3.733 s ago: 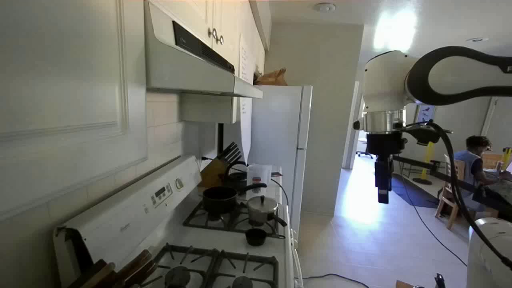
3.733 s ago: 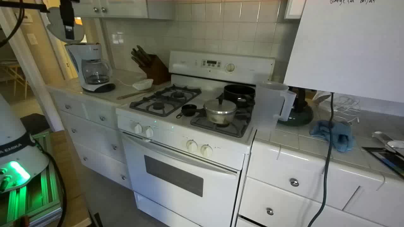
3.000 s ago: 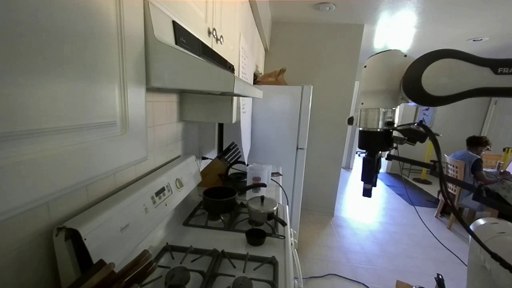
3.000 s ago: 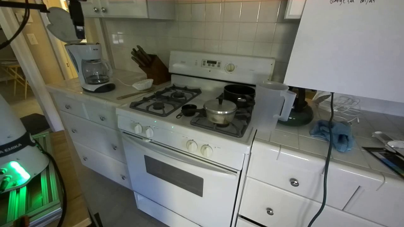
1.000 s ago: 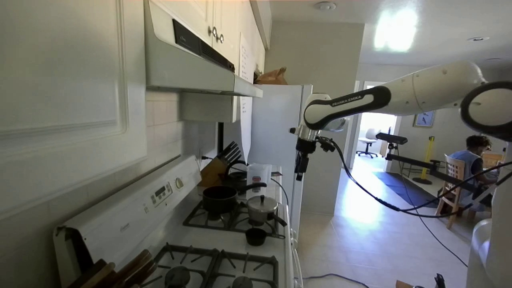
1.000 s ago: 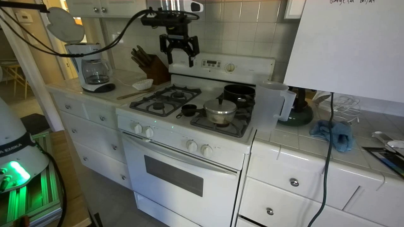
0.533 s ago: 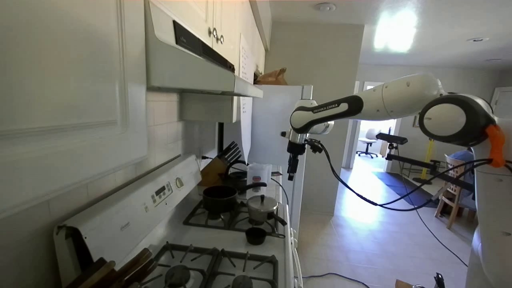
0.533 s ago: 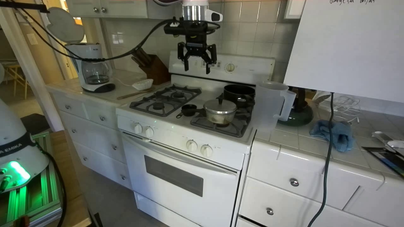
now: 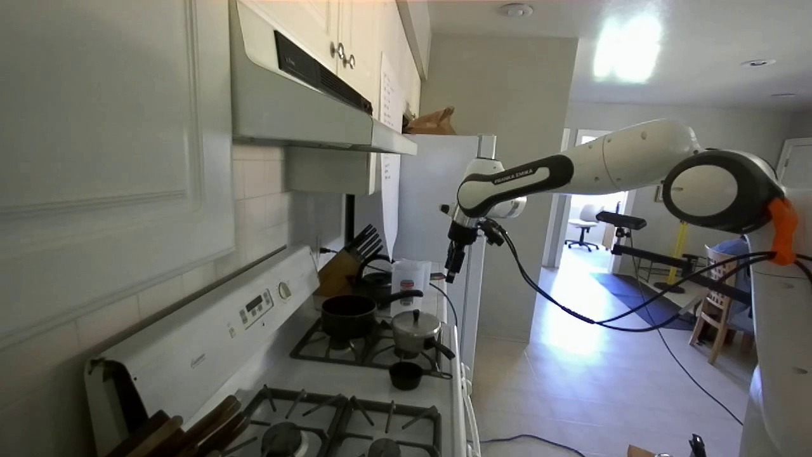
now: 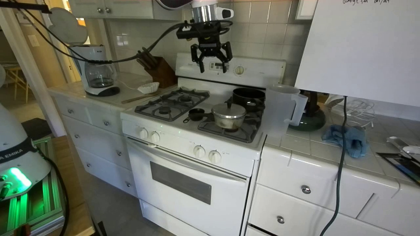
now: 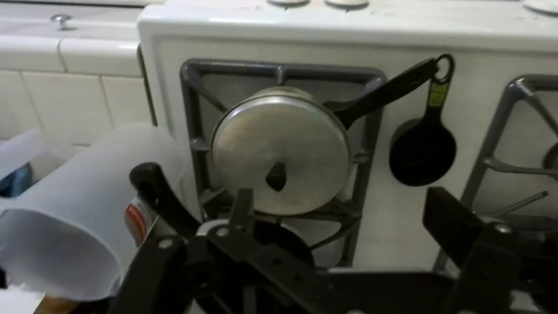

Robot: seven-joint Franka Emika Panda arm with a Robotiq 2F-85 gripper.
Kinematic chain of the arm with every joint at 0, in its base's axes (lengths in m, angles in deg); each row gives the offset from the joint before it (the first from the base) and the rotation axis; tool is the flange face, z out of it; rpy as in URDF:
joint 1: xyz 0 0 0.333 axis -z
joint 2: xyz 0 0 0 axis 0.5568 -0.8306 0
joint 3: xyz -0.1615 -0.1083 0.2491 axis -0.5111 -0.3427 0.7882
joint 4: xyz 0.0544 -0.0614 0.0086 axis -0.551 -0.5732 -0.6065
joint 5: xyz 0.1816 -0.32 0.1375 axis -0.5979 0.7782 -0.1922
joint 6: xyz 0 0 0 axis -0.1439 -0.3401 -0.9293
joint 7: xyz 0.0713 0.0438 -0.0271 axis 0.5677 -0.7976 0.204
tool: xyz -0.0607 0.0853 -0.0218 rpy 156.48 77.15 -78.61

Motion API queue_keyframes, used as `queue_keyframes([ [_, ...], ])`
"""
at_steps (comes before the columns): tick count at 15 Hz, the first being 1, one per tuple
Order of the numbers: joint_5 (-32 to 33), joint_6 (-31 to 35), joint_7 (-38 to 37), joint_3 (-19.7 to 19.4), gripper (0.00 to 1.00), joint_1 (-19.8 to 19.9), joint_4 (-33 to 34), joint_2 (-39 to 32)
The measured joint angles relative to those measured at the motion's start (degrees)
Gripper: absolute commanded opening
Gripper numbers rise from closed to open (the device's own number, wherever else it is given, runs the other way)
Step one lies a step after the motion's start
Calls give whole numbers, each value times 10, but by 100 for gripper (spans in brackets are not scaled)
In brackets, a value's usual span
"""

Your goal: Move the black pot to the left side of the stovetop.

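Observation:
The black pot sits upright on the back right burner in both exterior views (image 9: 349, 317) (image 10: 248, 94). In the wrist view its dark body (image 11: 285, 244) is mostly hidden behind my left finger; its handle (image 11: 168, 198) shows at left. The white stovetop (image 9: 336, 376) carries two black grates; its left grate (image 10: 172, 105) holds no pots. The stovetop also shows in the wrist view (image 11: 388, 218). My gripper (image 10: 213, 69) is open and empty, pointing down, slightly tilted, well above the pots. It also shows in an exterior view (image 9: 451, 274) and in the wrist view (image 11: 340, 196).
A lidded silver saucepan (image 10: 228, 115) stands in front of the black pot. A small black pan (image 10: 197, 114) lies between the grates. A clear pitcher (image 10: 280, 108) stands close right of the pot. A range hood (image 9: 311, 95) overhangs the stove. A knife block (image 10: 162, 72) stands left.
The arm has swung from over the floor to above the stove, with the gripper turned and its open fingers apart. In the last half second it tilted and shifted slightly. The pots have not moved.

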Motion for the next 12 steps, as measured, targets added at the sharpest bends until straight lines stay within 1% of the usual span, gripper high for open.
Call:
queue_keyframes([
  [2,4,80,20,10,100,2,-8,-11],
  [5,20,168,57,24,100,5,-6,-40],
  [9,57,239,79,33,100,14,19,-97],
  [12,90,276,73,32,100,25,70,-157],
])
